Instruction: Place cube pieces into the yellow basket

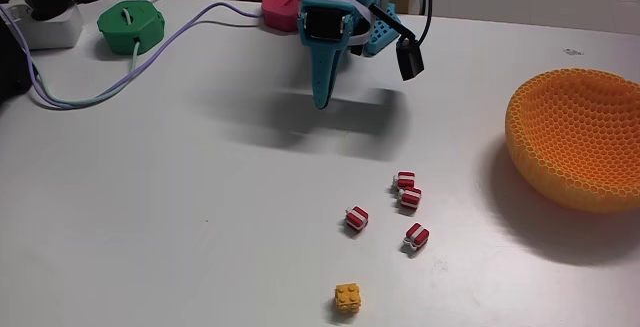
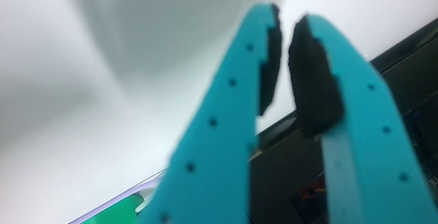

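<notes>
Honeycomb-mesh yellow basket (image 1: pixel 575 152), bowl-shaped.

Bright even light, soft shadows on table (image 1: pixel 150 217); wrist view v. blurred.

Yellow basket (image 1: pixel 580 137) cut off by right picture edge at table's right side. Wrist view: fingers (image 2: pixel 226 135) blurred, background smeared, unreadable.
</notes>
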{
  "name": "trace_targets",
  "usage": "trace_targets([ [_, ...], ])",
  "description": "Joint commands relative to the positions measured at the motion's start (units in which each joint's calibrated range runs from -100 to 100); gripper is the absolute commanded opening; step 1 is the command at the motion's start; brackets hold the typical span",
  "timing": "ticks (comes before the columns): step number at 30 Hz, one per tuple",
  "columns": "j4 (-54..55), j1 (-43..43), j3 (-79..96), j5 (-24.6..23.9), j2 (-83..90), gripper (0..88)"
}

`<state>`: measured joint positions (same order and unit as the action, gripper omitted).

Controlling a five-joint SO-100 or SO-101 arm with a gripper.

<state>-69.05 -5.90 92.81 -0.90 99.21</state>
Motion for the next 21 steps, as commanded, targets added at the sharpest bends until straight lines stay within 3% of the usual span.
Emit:
trace_targets([
  [1, -0.19, 8.97, -0.13, -12.31, 0.79, 0.0],
  [8, -0.54, 11.40, -0.32, -14.07, 0.79, 0.0],
  [10, -1.84, 11.86, -2.63, -17.24, 0.79, 0.0],
  [12, -6.45, 11.86, -9.08, -23.74, 0.60, 0.0],
  [13, -9.40, 13.91, -13.70, -26.32, -0.25, 6.9],
  [16, -10.71, 17.18, -23.72, -37.70, -5.75, 13.0],
  [21, 2.50, 21.93, -31.81, -56.46, -30.08, 20.1],
])
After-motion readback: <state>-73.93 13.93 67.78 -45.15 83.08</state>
